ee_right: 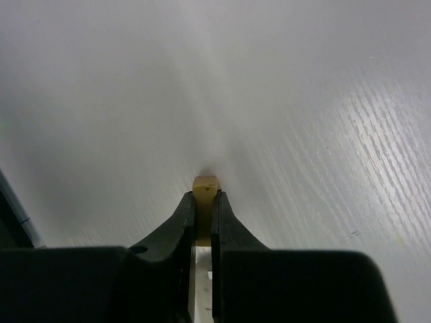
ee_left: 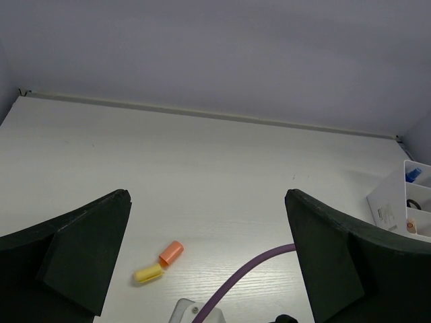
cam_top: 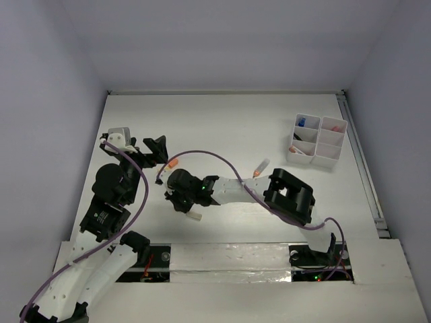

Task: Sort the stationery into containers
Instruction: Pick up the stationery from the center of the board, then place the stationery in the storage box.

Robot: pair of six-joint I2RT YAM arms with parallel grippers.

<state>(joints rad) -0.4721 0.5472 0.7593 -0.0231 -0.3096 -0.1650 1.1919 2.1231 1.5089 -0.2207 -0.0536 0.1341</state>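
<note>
Poking out just past the fingertips, the small yellow eraser is pinched in the right gripper. The jaws are nearly closed on its two sides, and its length seems to run along the fingers. It sits low over the table, left of centre.

The white tray stands well apart, off to the right and farther back, so the carry will likely mean swinging that arm back across to its own side.

In the tray's left column, a blue item fills the rear cell and an orange-tipped piece leans in the front one. The right column has a reddish item in its rear cell.

The left gripper is spread wide and holds nothing, with an orange-and-yellow marker lying just ahead of it.
</note>
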